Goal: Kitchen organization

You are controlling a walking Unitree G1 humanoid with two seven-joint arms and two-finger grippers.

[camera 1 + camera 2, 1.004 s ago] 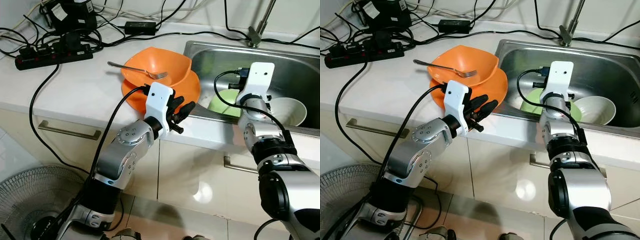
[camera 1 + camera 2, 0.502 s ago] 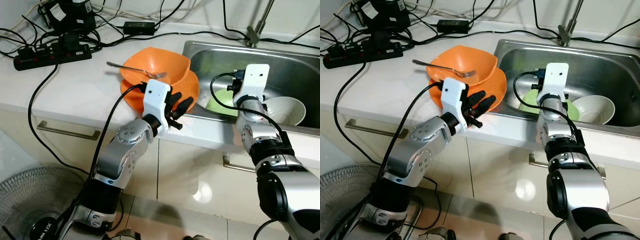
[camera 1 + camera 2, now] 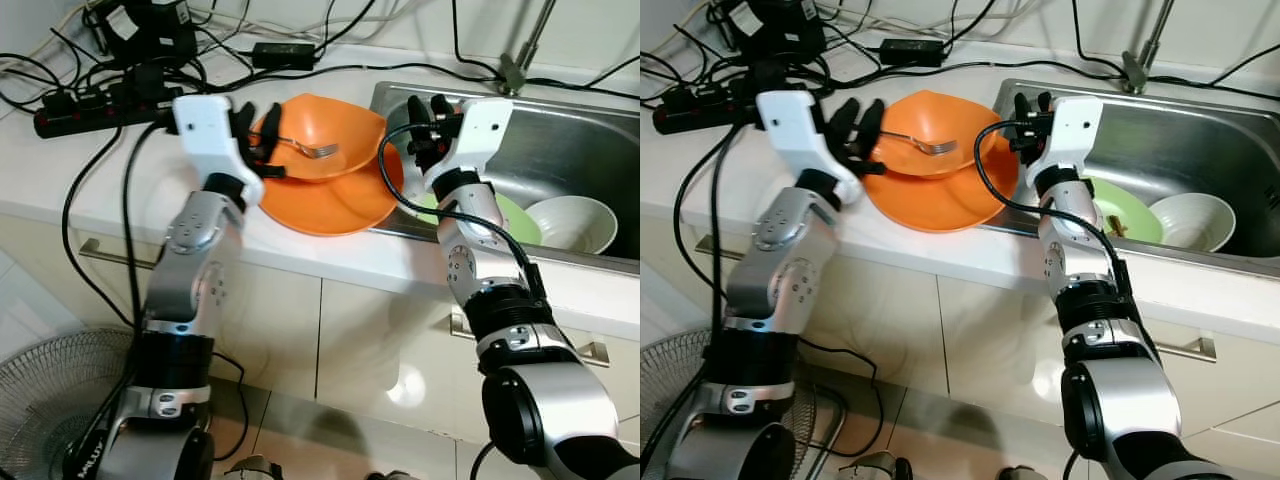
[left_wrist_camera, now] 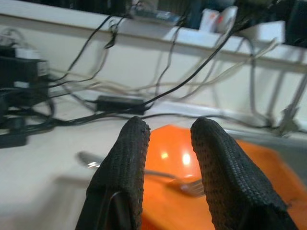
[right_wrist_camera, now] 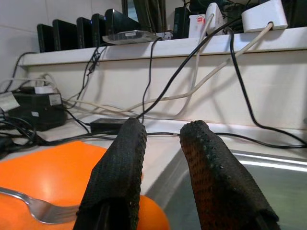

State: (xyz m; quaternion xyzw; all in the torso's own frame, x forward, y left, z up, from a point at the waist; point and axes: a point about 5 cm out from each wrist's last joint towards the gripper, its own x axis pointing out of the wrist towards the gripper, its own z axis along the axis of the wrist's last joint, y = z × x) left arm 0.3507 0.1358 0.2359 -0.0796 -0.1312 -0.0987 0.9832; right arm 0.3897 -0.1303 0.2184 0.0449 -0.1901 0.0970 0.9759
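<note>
Left gripper point(image 3: 258, 132) raised over the counter point(image 3: 120, 170), fingers slightly parted on nothing; just beyond its tips an orange bowl point(image 3: 325, 135) stacked on an orange plate point(image 3: 335, 195), with a fork point(image 3: 300, 146) lying across the bowl's rim. Right gripper point(image 3: 428, 125) lifted at the bowl's other side above the sink point(image 3: 590, 150) edge, fingers likewise a little apart and empty. Behind and below it in the basin, a green plate point(image 3: 515, 215) and a white bowl point(image 3: 570, 222)

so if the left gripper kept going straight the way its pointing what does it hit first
Most likely the fork lying across the orange bowl. The left gripper, fingers slightly apart, points over its handle end, though depth is hard to judge.
</note>
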